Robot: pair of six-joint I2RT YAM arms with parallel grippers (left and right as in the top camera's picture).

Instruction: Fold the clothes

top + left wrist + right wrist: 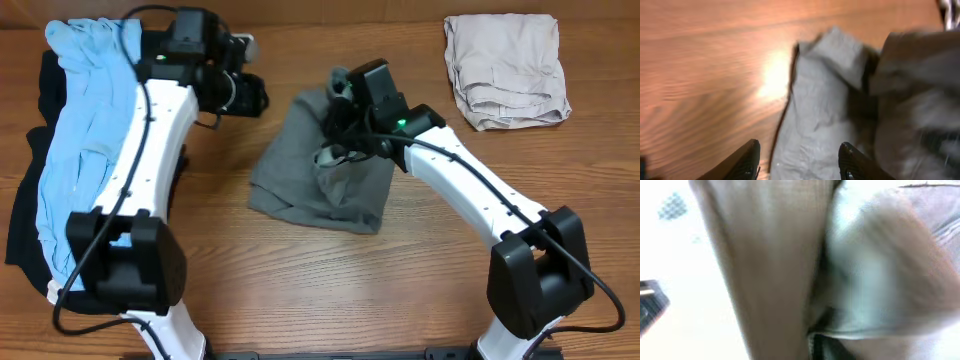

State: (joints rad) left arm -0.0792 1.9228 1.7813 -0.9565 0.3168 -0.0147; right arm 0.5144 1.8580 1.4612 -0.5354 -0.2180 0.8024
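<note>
You seem mid-fold on the grey shorts (320, 190) toward the far edge, right gripper (341, 128) buried in cloth (clamped or not, I cannot tell), left gripper (799, 150) spread; next, carry the flap across.

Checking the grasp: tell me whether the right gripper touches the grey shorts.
Touching. Overhead, the right gripper sits buried in the bunched grey shorts; its wrist view is filled with cloth.

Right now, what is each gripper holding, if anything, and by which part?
The left gripper is open, holding nothing. The right gripper sits at the upper edge of the grey shorts; cloth hides its jaws, so a hold cannot be confirmed.
</note>
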